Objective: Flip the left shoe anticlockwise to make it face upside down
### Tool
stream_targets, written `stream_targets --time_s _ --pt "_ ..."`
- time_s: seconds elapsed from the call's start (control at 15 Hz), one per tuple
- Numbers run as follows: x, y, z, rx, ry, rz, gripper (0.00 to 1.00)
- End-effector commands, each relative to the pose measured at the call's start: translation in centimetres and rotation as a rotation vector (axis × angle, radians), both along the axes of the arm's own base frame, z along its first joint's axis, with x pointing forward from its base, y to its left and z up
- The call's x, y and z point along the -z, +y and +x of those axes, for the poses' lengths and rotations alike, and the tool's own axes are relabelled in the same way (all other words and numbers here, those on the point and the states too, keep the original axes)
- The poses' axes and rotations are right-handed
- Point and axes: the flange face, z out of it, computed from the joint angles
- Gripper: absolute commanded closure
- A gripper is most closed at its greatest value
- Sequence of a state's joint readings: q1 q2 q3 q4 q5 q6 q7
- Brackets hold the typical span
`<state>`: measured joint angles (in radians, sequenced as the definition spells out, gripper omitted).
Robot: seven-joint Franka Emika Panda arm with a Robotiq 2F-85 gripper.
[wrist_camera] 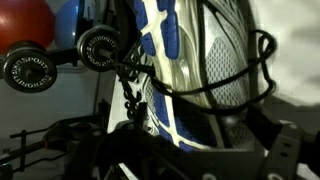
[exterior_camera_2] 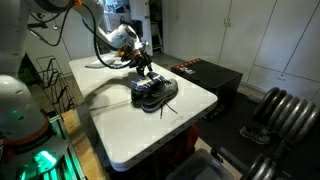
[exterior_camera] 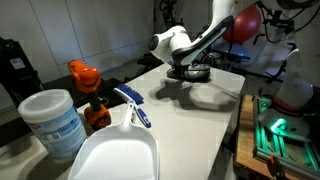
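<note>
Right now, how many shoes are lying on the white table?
2, side by side on the table: one shoe directly below the end effector, the other shoe beside it, nearer the table edge. They overlap in both exterior views, so parts are hidden.

Mesh shoe (wrist_camera: 200, 80), smooth matt table (exterior_camera_2: 120, 132)

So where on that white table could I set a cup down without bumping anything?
In an exterior view, the table is bare on the wide stretch between the shoes and its near edge, but not on the strip behind the arm. It is crowded right at the shoes, where the tool is close over them.
</note>
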<state>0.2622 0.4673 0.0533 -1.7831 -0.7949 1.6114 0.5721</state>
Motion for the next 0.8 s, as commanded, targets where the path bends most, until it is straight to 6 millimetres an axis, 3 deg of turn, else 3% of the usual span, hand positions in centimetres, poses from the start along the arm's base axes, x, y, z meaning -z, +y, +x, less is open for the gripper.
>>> stream_targets --time_s 0.0,0.4,0.73 --pt "-1.2 -0.4 -0.5 0.031 -0.028 0.032 0.00" --pt "-5.6 -1.1 -1.4 0.127 -0.076 0.170 0.00" --pt "-10.9 -3.6 -4.7 0.138 -0.170 0.392 0.00"
